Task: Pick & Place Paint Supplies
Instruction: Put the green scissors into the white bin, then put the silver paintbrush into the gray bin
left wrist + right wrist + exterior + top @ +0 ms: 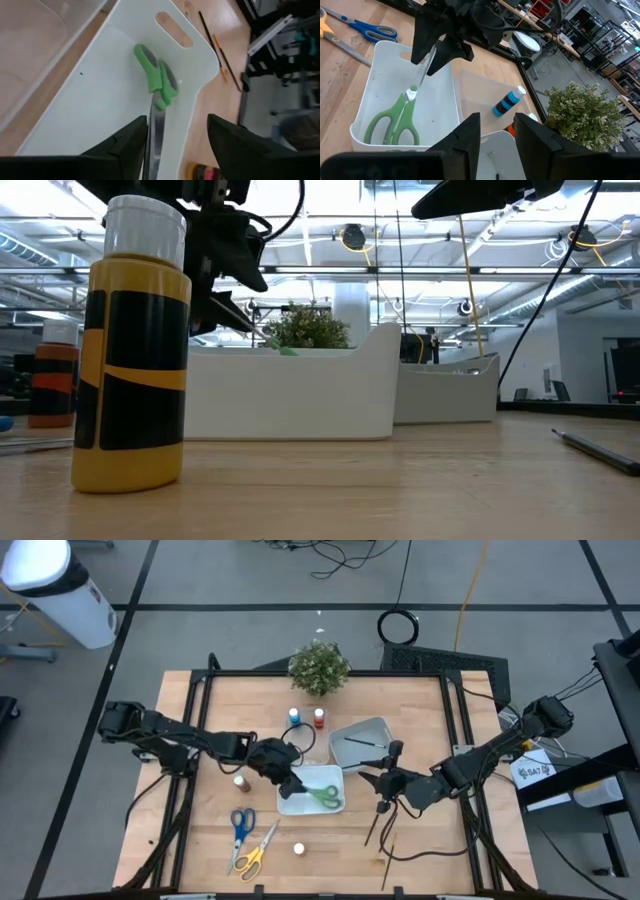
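Table layout, seen from straight above.

Near mid-table, a tray (300, 802) holding scissors (325, 798), blades reaching up between the parted fingers of the left gripper (290, 783) at its left end. Just beside that tray toward the plant (319, 667), a second tray (368, 733) with a brush (360, 742) inside. Between plant and trays, two bottles (294, 716) side by side. Left of the first tray, another bottle (241, 783). Toward the near edge, two more scissors (241, 825) side by side, one bottle (298, 849) to their right. Further right, loose brushes (372, 828) below the right gripper (383, 780).
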`<state>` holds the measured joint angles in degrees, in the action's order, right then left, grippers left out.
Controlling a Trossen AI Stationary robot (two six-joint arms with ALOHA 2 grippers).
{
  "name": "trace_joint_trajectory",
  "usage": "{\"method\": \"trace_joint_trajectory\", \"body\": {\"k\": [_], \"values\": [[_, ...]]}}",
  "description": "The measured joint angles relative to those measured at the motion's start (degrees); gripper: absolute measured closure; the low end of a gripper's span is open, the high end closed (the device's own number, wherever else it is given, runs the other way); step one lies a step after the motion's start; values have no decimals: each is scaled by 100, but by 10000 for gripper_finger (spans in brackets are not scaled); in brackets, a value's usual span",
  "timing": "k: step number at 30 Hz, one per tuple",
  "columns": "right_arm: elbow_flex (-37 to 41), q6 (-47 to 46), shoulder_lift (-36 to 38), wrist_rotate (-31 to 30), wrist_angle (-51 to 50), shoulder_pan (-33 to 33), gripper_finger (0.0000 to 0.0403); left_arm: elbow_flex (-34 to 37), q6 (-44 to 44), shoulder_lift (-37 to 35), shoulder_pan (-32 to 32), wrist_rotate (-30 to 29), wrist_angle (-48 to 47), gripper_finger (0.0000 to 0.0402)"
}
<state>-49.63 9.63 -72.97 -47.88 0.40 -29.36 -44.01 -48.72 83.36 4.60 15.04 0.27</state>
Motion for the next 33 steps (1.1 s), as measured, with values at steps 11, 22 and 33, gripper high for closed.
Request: {"method": "trace_joint_trajectory", "body": {"k": [11, 22, 33], "values": [[0, -66, 0, 4, -30, 0, 298, 0, 31, -1, -379, 449, 0, 165], [2, -66, 0, 4, -69, 0, 298, 0, 330, -555, -507, 591, -19, 165], [2, -124, -2, 7, -72, 0, 298, 0, 1008, -1552, -499, 180, -58, 165]]}}
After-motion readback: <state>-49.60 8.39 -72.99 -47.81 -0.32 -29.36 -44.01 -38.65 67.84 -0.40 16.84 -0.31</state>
